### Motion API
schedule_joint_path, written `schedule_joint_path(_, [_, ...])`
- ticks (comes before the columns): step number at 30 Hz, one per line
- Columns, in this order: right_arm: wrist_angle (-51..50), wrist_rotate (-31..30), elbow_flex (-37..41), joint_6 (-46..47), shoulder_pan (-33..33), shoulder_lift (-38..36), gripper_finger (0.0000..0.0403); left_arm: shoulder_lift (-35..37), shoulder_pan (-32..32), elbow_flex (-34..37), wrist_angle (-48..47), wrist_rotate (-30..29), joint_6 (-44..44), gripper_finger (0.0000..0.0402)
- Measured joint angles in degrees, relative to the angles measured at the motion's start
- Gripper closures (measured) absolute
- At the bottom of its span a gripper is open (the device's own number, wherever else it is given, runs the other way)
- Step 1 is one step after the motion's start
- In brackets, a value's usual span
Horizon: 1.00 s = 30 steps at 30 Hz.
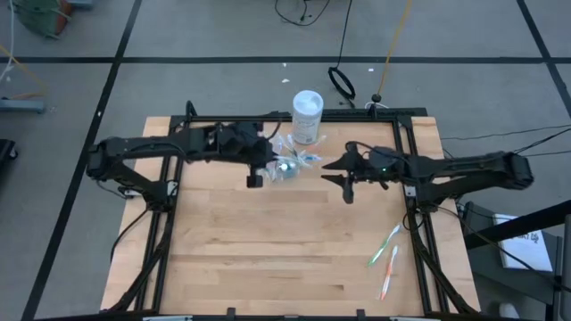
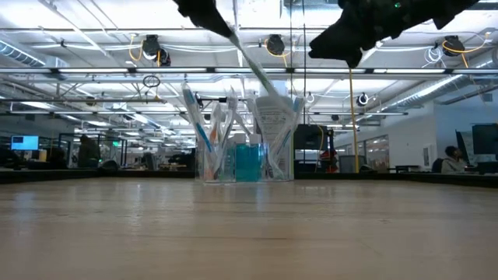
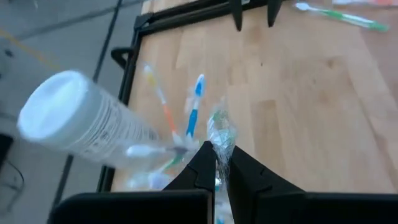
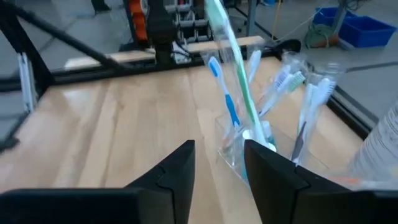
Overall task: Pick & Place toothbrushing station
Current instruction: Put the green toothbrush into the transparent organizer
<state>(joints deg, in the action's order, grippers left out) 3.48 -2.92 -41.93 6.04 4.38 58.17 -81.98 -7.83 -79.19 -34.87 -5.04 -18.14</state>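
A small clear cup (image 1: pixel 287 167) stands on the table near its far edge, holding several toothbrushes and teal tubes (image 2: pixel 247 162); it also shows in the right wrist view (image 4: pixel 249 152). My left gripper (image 1: pixel 265 169) is just left of the cup and above it, shut on a wrapped green toothbrush (image 4: pixel 231 68). My right gripper (image 1: pixel 339 178) hangs open and empty to the right of the cup, its fingers (image 4: pixel 180 165) pointing at the cup. A green toothbrush (image 1: pixel 385 243) and an orange one (image 1: pixel 389 272) lie flat at the table's right. My left gripper pinches the wrapped green toothbrush between its two fingers (image 3: pixel 205 163), at the brush's upper end (image 3: pixel 221 138). The brush slants down from the gripper (image 2: pixel 204 12) toward the cup, and its lower end (image 4: pixel 256 134) reaches into the cup among the other brushes.
A taller white cylindrical tub (image 1: pixel 307 116) stands just behind the cup at the far edge. A black frame (image 1: pixel 406 169) runs around the tabletop. Bare wood (image 1: pixel 277 250) lies toward the near edge.
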Motion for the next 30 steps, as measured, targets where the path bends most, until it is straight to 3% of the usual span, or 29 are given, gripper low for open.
schedule_joint_path(4, [0.2, 0.0, 1.93, 2.01, 0.0, -1.8, 0.0277, -0.85, -1.16, -6.57, -9.23, -0.86, 2.82, 0.0388])
schedule_joint_path(12, [6.75, 0.0, 4.96, 2.24, 0.0, -2.1, 0.028, -6.95, -6.02, -7.44, -8.89, -0.59, 0.13, 0.0389])
schedule_joint_path(21, [6.63, 0.0, 4.94, 0.45, 0.0, -2.22, 0.0282, -17.41, -8.55, -7.83, -7.76, -1.56, -1.9, 0.0387])
schedule_joint_path(30, [6.57, 0.0, 4.94, -0.28, 0.0, -2.2, 0.0282, -22.32, -8.19, -7.63, 0.03, -4.55, -1.87, 0.0326])
